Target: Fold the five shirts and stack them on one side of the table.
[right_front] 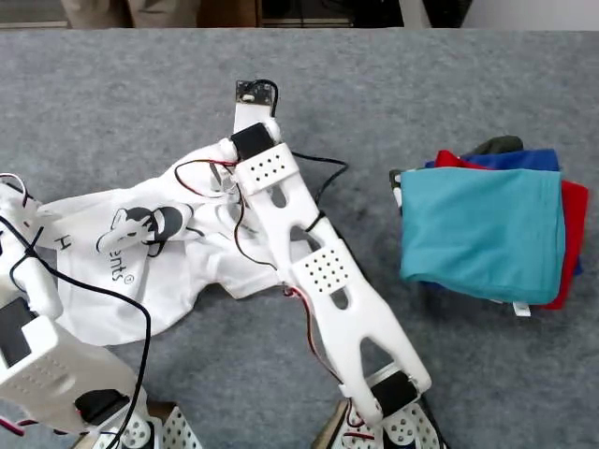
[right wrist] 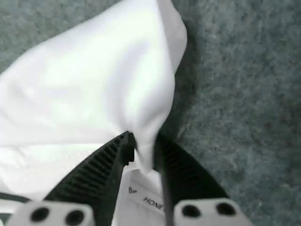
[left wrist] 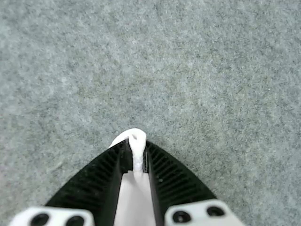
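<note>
A white shirt point(right_front: 122, 281) with a dark print lies crumpled on the grey table's left half. My left gripper point(left wrist: 136, 150) is shut on a small fold of the white shirt point(left wrist: 135, 138), low over bare table; in the high view its fingers are out of sight. My right gripper point(right wrist: 143, 153) is slightly open around a bunched edge of the white shirt point(right wrist: 94, 80), at the shirt's far side in the high view point(right_front: 227, 154). On the right stands a stack of folded shirts with a teal shirt point(right_front: 477, 234) on top.
Under the teal shirt lie a blue shirt point(right_front: 524, 159), a red shirt point(right_front: 573, 234) and a dark one point(right_front: 496, 145). The right arm point(right_front: 318, 262) stretches diagonally across the table's middle, with cables trailing over the white shirt. The grey table point(right_front: 421, 84) is bare at the back.
</note>
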Robot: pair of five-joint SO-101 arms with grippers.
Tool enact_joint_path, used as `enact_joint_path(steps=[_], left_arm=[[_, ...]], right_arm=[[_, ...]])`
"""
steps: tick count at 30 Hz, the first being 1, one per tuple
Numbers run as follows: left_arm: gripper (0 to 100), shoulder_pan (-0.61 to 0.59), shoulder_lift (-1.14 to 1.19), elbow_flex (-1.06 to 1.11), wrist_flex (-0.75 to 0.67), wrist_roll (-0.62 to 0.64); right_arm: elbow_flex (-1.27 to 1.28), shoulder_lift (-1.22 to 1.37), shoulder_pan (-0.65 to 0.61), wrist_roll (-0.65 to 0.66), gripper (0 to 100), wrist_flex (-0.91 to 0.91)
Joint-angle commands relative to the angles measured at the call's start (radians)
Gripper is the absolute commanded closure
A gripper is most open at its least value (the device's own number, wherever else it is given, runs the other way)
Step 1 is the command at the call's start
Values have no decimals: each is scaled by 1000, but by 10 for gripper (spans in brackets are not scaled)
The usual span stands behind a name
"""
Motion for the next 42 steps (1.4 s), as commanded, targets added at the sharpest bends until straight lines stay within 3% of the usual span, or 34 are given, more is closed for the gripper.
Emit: enact_joint_path(steps=[1,4,19,22,28,37,42], left_arm=[[981,-9,-7,-38,6,-3],[981,-9,-7,-38,6,-3],[981,-9,-7,-38,6,-3],[981,-9,-7,-38,6,-3],[981,-9,-7,-38,8,-3],[981,-9,-8,-40,8,-3],[981,-11,-42,-87,74,-2]], right_arm=[[-41,-10,42,-15,751,28],[-38,-13,39,-14,712,28],[-24,13,35,-8,716,-51],[-25,13,18,-6,776,-64],[-30,13,15,29,991,-74],[-38,-53,51,52,995,-12],[-39,-268,71,239,995,32]])
